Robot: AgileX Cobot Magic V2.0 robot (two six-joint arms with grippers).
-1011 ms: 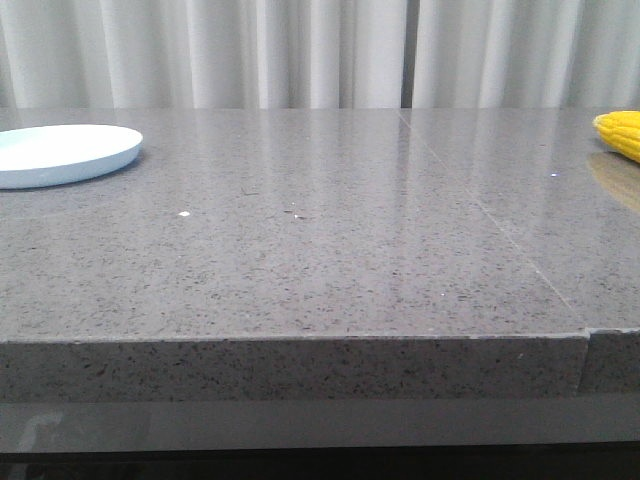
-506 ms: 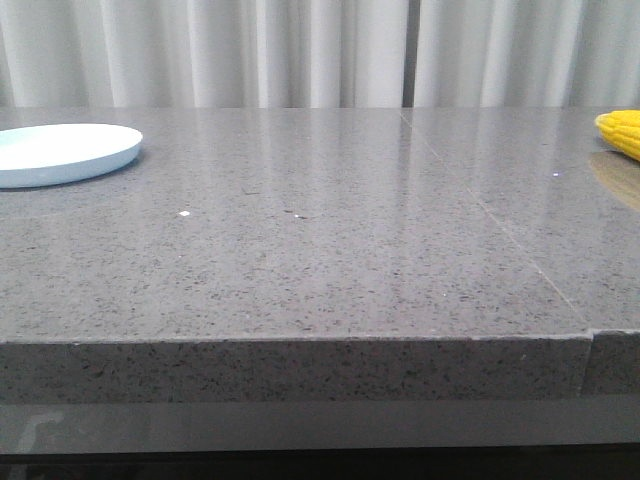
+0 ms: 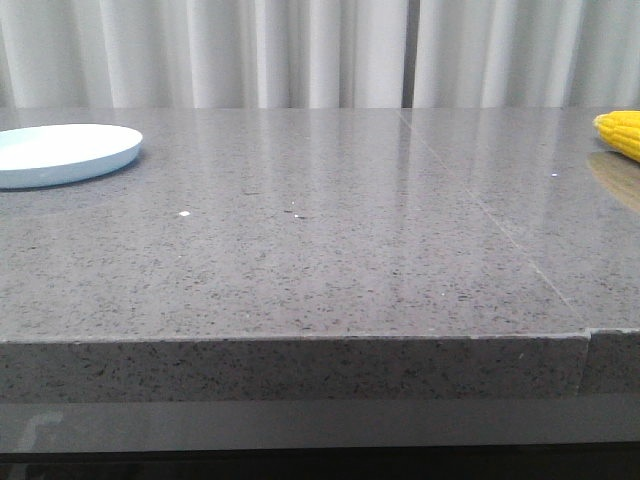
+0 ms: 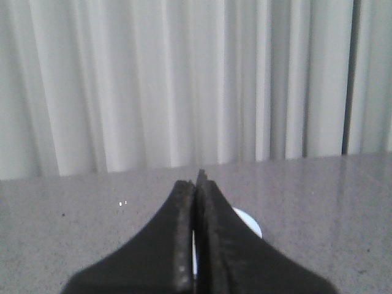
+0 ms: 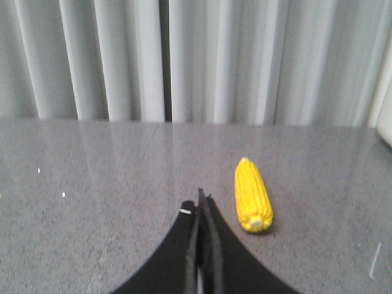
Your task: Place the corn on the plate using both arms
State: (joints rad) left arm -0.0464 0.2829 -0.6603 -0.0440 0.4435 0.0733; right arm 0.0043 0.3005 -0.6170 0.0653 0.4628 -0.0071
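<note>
One corn [image 5: 253, 194] on the table [image 3: 330, 260], lying flat at the far right. Front view cuts it off at the right frame edge [image 3: 622, 133]; only the rounded yellow end shows there, with a dull reflection on the glossy top just in front of it. Right wrist view shows it whole: tapered tip toward the curtain [image 5: 202, 58], pale stub end toward the camera, kernel rows running lengthwise. Nothing touches it.

Right gripper [image 5: 201, 214] is well above the corn, off to one side of it, apart from it. Fingers pressed together, no visible gap, nothing between them.

Plate [image 3: 62, 152] is at the far left of the table, well apart from the corn, almost the full table width between them. Pale blue-white, shallow, low rim, nothing on it. Front view clips its left side.

Left gripper [image 4: 196, 202] points toward the curtain [image 4: 184, 79] over the table [image 4: 318, 202]. Fingers closed flat against each other, holding nothing. A small sliver of the plate [image 4: 248, 222] shows just behind the black fingers [image 4: 214, 245], mostly hidden by them.

Neither arm shows in the front view. Table is grey speckled stone with a seam running front to back on the right part, plus a few small white specks mid-surface. Pleated white curtain fills the background.
</note>
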